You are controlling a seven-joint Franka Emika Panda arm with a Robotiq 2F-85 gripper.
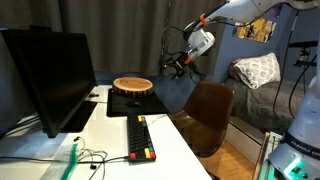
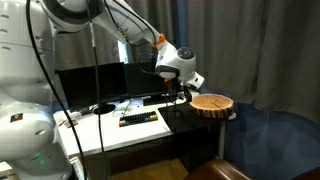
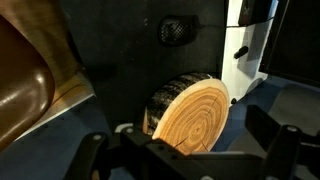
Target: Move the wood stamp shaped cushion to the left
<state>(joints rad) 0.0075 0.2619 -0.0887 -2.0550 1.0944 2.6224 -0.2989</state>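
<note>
Two things — keyboard (image 1: 141,139), monitor (image 1: 45,75) — sit near the cushion (image 1: 132,85).

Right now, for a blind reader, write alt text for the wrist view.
A round wood stamp shaped cushion, tan ringed face and dark bark rim, fills the centre of the frame. The gripper rises from the bottom edge, fingers spread wide, holding nothing. A brown chair shows at left.
</note>
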